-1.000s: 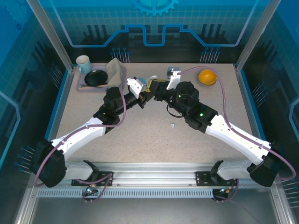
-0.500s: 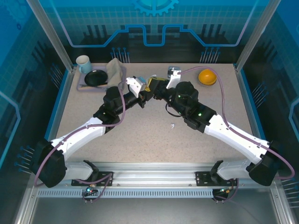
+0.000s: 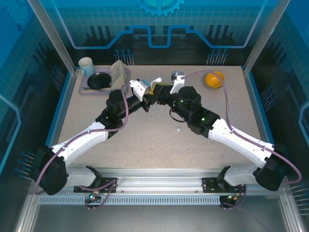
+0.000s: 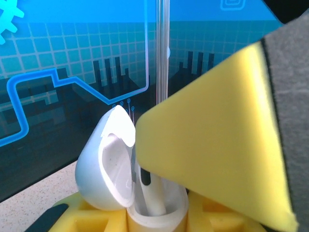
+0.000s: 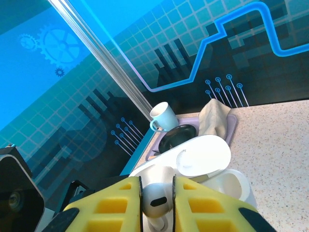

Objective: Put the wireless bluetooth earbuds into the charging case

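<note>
Clamping with the left gripper (image 4: 154, 224) on the white pebble-shaped charging case (image 5: 227, 186), lid (image 4: 108, 164) open, held raised. Pinching with the right gripper (image 5: 157, 212) one white stemmed earbud (image 5: 156, 195), stem dipping into the well. Keep it plumb, ease down, release once seated.

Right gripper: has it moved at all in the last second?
Yes, slightly. The right gripper has come down a little.
</note>
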